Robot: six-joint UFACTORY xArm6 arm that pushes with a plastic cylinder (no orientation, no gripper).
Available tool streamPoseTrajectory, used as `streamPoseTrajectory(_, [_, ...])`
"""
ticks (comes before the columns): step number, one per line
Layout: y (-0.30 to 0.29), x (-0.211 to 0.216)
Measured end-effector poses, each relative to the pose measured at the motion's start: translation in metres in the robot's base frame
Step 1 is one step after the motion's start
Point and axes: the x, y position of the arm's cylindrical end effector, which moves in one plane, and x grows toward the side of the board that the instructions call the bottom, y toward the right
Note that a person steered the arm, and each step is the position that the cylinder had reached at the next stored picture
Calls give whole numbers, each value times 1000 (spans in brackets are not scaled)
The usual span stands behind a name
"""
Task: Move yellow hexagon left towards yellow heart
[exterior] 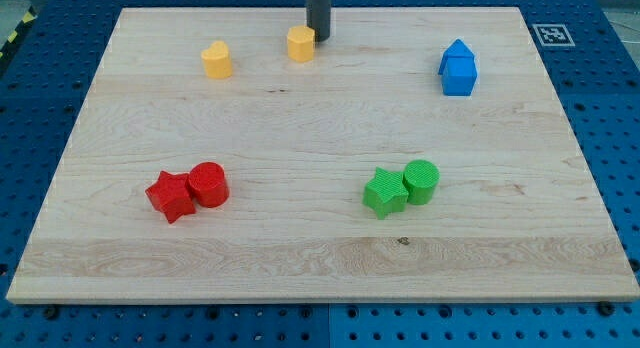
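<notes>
Yellow is the colour that matters on this pale wooden board [320,248]: the yellow hexagon [300,43] sits near the view's top, a little left of centre, and the yellow heart [216,60] lies to its left and slightly lower, apart from it with bare wood between them. The arm carries no gripper, so there is nothing to open or close and nothing is held; it ends in a dark rod whose lower end, my tip [318,37], stands at the hexagon's right side, touching it or just beside it, though the view does not settle which. That placement suggests the pushing step is in hand, with the tip already on the side away from the heart. The gap to the heart is not yet closed, so the task looks only partly done. The next move calls for a steady slide toward the view's left with a slight lean toward the view's bottom, keeping the contact behind the hexagon's middle so that it does not spin off the tip or drift toward the board's top edge. Well clear of this path are the blue block [458,68] at the right, the red star [170,196] touching the red cylinder [209,183], and the green star [385,192] touching the green cylinder [421,180].
</notes>
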Motion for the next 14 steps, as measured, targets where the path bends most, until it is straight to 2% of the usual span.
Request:
streamPoseTrajectory(2, [-38,-23])
streamPoseTrajectory(3, [-21,-19])
streamPoseTrajectory(4, [4,15])
streamPoseTrajectory(11, [-21,23])
streamPoseTrajectory(14, [-31,41])
